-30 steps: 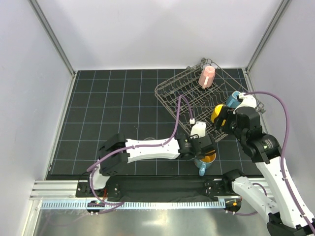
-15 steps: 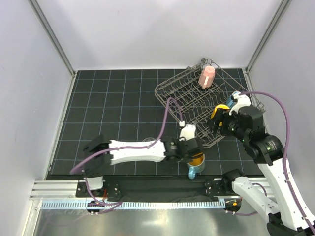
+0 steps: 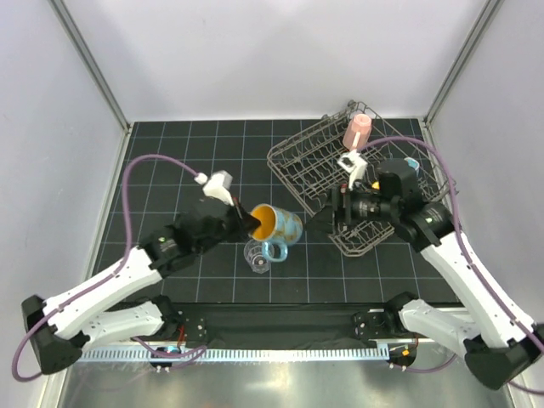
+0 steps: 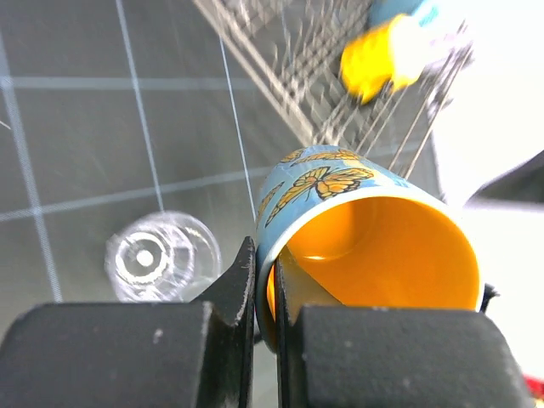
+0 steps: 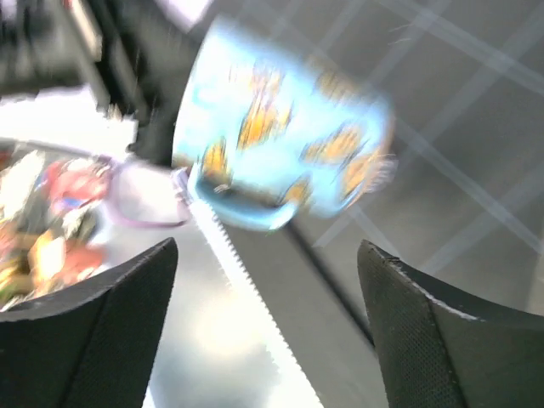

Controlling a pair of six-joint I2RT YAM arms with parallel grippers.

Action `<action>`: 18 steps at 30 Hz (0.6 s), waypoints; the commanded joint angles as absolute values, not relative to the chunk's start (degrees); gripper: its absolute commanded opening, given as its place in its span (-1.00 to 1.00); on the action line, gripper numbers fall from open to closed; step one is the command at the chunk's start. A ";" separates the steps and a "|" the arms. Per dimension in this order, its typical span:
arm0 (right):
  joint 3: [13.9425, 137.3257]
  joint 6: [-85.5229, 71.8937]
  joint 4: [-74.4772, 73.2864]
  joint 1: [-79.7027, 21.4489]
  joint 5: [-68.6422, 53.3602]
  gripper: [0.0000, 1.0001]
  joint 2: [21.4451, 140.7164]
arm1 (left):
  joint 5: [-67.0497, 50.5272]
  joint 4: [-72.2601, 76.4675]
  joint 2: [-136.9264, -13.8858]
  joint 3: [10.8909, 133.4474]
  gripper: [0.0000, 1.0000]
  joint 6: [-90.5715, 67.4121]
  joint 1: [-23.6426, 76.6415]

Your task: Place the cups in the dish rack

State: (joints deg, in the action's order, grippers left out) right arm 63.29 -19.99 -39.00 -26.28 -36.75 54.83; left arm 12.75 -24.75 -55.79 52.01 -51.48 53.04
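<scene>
Between blue mug (image 3: 280, 224) and dish rack (image 3: 297, 161), right gripper (image 3: 331, 212), glass tumbler (image 3: 257, 257) nearby

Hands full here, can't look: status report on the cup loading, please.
Status: left gripper shut on blue mug rim; right gripper open, facing it. Mug not yet in rack. A glass stands close beside it.

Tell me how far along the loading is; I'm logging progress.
Done: pink cup, yellow mug and a blue mug sit in the dish rack. In hand: left gripper pinches the butterfly mug's rim. Remaining: glass tumbler on the mat.
</scene>
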 commanded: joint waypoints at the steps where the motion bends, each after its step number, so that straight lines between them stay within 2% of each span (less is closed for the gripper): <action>1: 61.27 -27.93 -26.83 -33.20 -42.55 0.75 54.84 | 7.30 -19.15 -48.62 53.17 -0.99 -49.84 47.74; 9: 56.26 -38.66 -10.47 -41.56 -38.67 0.85 57.30 | 10.28 -22.15 -45.88 57.56 -0.99 -51.76 40.44; 13: 52.91 -49.56 1.91 -44.30 -37.18 0.88 60.55 | 11.33 -10.46 -40.17 53.26 -1.00 -54.49 40.08; 18: 52.82 -52.12 6.06 -46.40 -32.96 0.92 61.35 | 13.27 -0.63 -32.79 46.60 -0.99 -56.60 40.08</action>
State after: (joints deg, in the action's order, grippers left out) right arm 52.21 -47.18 -3.62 -45.30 -35.86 61.84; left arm 11.55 -19.44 -38.13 46.92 -52.45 40.36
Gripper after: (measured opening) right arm 0.956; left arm 0.033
